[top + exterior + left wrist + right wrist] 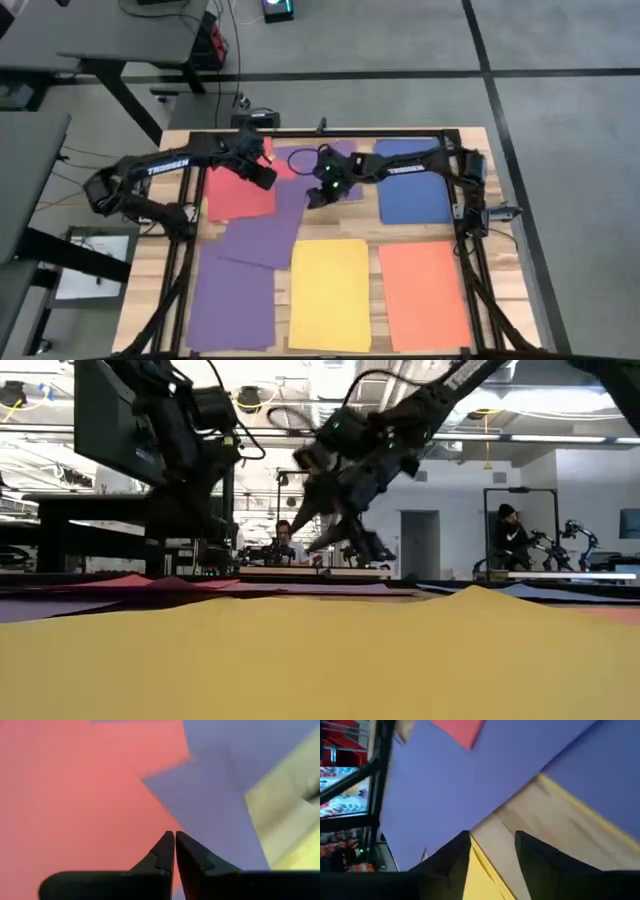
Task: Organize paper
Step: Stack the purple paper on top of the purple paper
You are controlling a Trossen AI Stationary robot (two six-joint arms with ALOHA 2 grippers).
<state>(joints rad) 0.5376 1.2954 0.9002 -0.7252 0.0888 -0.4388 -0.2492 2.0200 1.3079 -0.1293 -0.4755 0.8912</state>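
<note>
since the loose purple sheets (262,238) overlap the red sheet (238,197) at the desk's far left, your left claw (174,851) hovers clenched there; your right claw (492,852) hangs released mid-desk, ready to pinch.

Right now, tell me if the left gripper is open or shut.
Shut. In the left wrist view the left gripper has its fingers pressed together, tips over the red paper.

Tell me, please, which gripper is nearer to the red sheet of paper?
Left. The left gripper hangs over the red sheet, near its right edge, fingers shut. The right gripper is farther right, over a purple sheet, open.
</note>
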